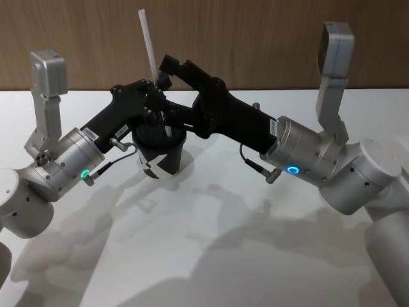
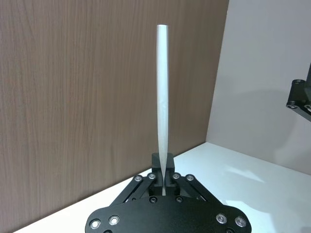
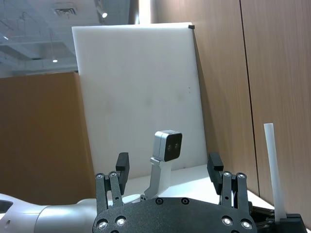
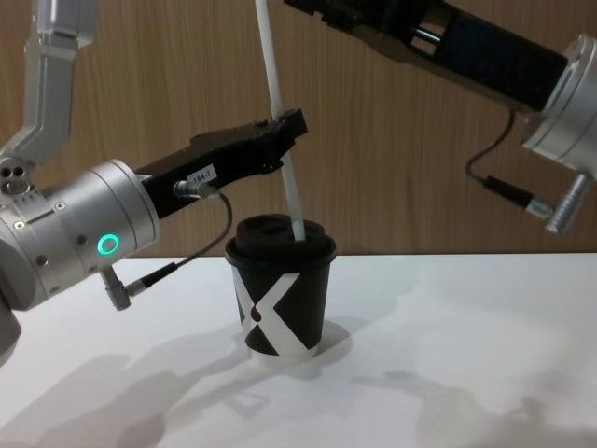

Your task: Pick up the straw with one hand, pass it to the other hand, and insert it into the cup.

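above white table (image 1: 255, 256), left jaws (image 1: 158, 82) pinch straw (image 1: 147, 43).

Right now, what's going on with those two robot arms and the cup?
The left tool is shut on the straw and holds it nearly upright, its lower end at the lid of the black cup on the white table. The right tool is open, raised above and in front of the cup, holding nothing. So the straw is on the left side, at the lid.
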Controlling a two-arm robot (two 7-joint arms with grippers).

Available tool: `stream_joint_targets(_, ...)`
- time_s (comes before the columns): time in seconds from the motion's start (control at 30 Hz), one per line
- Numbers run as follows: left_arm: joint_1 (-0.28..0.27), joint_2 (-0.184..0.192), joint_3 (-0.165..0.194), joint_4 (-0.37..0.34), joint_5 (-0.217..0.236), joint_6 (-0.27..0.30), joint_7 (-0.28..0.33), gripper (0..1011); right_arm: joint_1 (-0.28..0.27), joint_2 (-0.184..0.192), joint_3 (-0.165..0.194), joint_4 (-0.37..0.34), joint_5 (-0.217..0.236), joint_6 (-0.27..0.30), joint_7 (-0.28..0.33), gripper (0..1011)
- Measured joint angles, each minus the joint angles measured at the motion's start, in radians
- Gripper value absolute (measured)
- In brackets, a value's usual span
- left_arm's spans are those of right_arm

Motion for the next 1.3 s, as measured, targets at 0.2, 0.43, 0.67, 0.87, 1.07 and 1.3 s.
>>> stream_joint_targets(0.2,0.006,0.000,-0.002,-0.007,0.002,0.009,0.007,167,0.000,0.000,0.000,0.000,0.000,0.000,0.000,1001)
stream_joint_targets(0.43,0.017,0.003,-0.006,-0.024,0.004,0.014,0.017,384,0.000,0.000,0.000,0.000,0.000,0.000,0.000,1001)
stream_joint_targets(0.67,0.037,0.010,-0.014,-0.053,0.007,0.014,0.030,611,0.000,0.004,-0.002,-0.003,-0.003,-0.001,-0.004,1001)
stream_joint_targets(0.87,0.062,0.020,-0.024,-0.088,0.009,0.013,0.042,811,0.001,0.021,-0.010,-0.020,-0.035,0.000,-0.036,1001)
stream_joint_targets(1.07,0.089,0.030,-0.033,-0.117,0.009,0.013,0.052,948,-0.006,0.046,-0.016,-0.051,-0.082,0.009,-0.092,1001)
stream_joint_targets(1.3,0.133,0.049,-0.048,-0.159,0.001,0.013,0.058,1003,-0.030,0.077,-0.013,-0.089,-0.130,0.021,-0.170,1001)
